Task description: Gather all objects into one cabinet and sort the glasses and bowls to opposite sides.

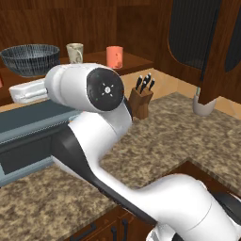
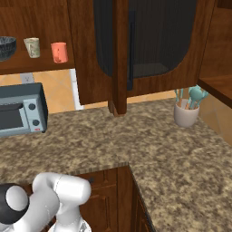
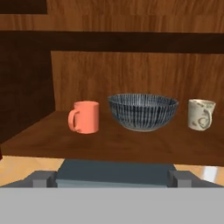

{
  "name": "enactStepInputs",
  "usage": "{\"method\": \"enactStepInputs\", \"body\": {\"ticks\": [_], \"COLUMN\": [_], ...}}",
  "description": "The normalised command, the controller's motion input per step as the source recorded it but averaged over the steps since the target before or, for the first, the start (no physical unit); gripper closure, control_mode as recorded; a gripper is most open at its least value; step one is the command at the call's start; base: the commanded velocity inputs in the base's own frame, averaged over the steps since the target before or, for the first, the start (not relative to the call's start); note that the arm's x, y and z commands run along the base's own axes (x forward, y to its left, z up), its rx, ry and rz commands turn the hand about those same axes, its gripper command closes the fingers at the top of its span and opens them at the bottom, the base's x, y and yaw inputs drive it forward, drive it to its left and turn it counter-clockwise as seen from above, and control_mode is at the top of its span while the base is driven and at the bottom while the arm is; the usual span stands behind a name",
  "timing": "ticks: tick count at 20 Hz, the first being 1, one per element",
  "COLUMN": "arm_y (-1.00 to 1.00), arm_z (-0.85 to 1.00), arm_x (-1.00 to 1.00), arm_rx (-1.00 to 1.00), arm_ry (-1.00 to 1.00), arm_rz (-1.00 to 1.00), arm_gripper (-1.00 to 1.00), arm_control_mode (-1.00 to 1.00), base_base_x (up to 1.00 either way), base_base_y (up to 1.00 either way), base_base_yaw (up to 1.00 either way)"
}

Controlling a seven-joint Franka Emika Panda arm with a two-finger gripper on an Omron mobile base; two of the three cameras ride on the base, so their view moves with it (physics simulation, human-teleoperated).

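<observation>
One dark ribbed bowl (image 3: 143, 112) stands on the cabinet shelf (image 3: 109, 144) between one salmon cup (image 3: 85, 117) and one beige patterned cup (image 3: 201, 114). A second salmon cup (image 1: 114, 57) stands beyond the beige one, so there are three cups in all. The arm (image 1: 94, 122) bends up over the granite counter (image 1: 179, 136) above the grey toaster oven (image 2: 20, 110), its gripper (image 3: 112, 177) level with the shelf, fingers spread wide and empty

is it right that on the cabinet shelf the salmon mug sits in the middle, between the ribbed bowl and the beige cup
No. In the hand view the ribbed bowl sits in the middle, between the salmon mug and the beige cup. All three do stand on the cabinet shelf.
</observation>
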Motion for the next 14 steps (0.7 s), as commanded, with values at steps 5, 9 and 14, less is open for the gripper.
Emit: {"method": "enactStepInputs", "body": {"ticks": [5,9,14], "arm_y": [0.48,0.54,0.49], "arm_z": [-0.3,-0.01,-0.01], "arm_x": [0.32,0.09,0.18], "arm_rx": [0.0,0.0,0.0], "arm_ry": [0.06,0.01,0.0], "arm_rz": [0.0,0.0,0.01], "arm_gripper": [-1.0,-1.0,-1.0], "arm_control_mode": [-1.0,-1.0,-1.0], "base_base_x": [0.0,0.0,0.0], "base_base_y": [0.0,0.0,0.0], "base_base_yaw": [0.0,0.0,0.0]}}
